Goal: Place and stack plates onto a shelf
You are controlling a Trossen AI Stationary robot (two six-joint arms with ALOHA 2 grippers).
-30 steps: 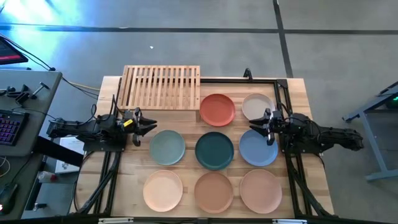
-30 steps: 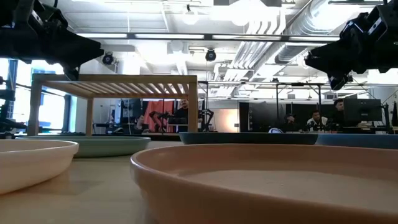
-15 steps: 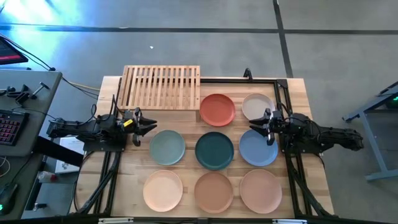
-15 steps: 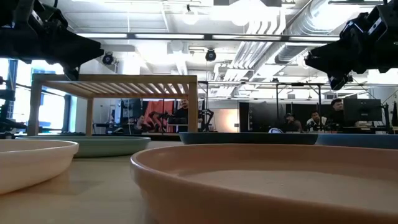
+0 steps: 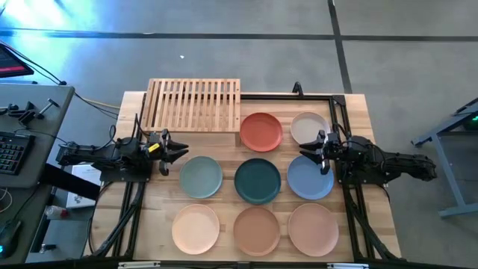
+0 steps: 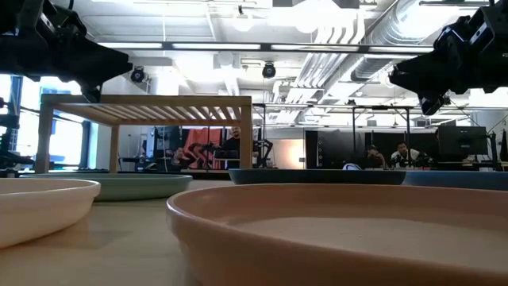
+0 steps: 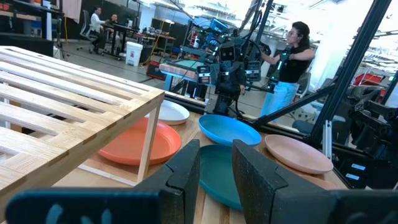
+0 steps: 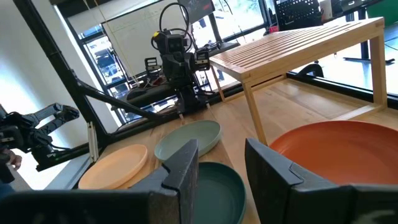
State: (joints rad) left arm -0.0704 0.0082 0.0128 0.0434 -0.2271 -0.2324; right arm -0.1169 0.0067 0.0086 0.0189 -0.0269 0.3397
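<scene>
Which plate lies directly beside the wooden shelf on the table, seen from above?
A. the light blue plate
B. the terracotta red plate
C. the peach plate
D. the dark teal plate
B: in the high view the terracotta red plate sits right next to the shelf, at its right end, while the other plates lie farther off.

The whole table is seen straight down from above. From tabletop height, a level view is taken across a tan plate close to the lens. Each wrist view is aimed inward across the table. The wooden shelf is shared by all four views.
</scene>
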